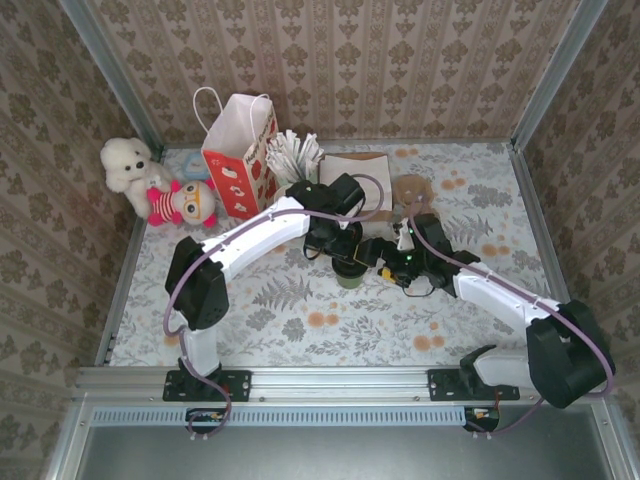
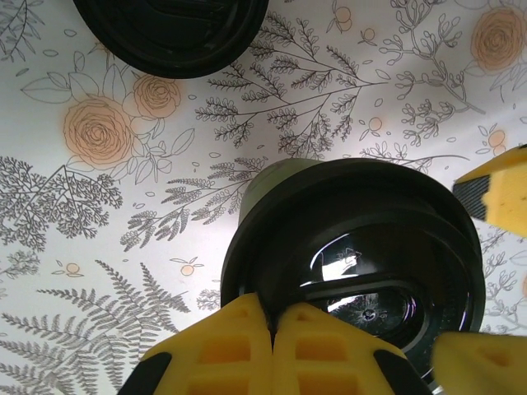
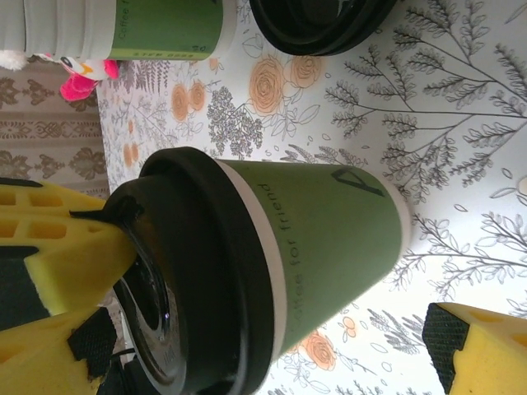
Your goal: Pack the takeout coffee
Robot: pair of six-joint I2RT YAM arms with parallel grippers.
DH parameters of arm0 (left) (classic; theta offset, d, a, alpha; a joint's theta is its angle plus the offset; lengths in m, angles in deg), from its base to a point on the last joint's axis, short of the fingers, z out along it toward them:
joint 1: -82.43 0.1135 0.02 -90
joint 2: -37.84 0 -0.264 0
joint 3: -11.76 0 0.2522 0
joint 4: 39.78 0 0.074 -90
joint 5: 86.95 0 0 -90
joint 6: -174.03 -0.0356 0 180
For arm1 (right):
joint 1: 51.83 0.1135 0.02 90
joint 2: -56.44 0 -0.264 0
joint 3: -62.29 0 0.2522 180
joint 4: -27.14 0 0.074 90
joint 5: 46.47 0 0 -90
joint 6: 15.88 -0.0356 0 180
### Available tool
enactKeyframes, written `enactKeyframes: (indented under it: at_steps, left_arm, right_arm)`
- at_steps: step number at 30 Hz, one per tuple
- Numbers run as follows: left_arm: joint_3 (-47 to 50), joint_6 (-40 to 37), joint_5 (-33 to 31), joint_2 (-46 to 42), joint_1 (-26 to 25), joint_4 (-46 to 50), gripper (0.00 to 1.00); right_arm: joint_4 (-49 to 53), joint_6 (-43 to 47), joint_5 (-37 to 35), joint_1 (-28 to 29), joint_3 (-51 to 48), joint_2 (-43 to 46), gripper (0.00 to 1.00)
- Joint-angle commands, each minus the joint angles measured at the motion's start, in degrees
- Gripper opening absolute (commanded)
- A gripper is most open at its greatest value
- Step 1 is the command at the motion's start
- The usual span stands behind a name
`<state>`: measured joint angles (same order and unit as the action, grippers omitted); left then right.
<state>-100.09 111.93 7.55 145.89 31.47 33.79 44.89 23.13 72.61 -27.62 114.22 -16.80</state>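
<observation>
Standing mid-table on the flowered cloth is the takeout coffee, upright with its black lid on, well apart from the red-and-white paper bag at the back left. The left gripper has its yellow fingers pressed tight together, gripping nothing, and their joined tip seems to touch the near edge of the lid. The right gripper is spread wide beside the cup. Its pads are clear of the green wall, so nothing is held. A loose flat black lid lies just beyond, and a stack of cups is near it. I'd expect the cup to be light and soft-sided. A hard squeeze would probably buckle the paper or pop the press-fit lid, and I can't tell whether there is liquid inside, so it should stay upright. The smooth wall looks a bit slippery, but it widens upward. The best hold, to my eye, is around the upper wall just under the lid's rim, gently, never by the lid itself.
</observation>
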Motion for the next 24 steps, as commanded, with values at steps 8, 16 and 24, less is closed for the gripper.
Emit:
enactKeyframes:
  at_steps: [8, 16, 24]
  left_arm:
    - [2.83, 6.39, 0.12, -1.00, -0.49, -2.61, 0.19]
    - [3.99, 4.52, 2.39, -3.69, 0.22, -4.13, 0.25]
    - [7.94, 4.30, 5.09, -10.18, 2.92, -7.66, 0.36]
  right_arm:
    - [-3.45, 1.19, -1.37, 1.50, -0.03, -3.75, 0.95]
    - [1.07, 3.24, -4.15, 1.46, 0.32, -3.34, 0.93]
    - [2.81, 3.87, -4.36, 1.55, 1.18, -3.72, 0.93]
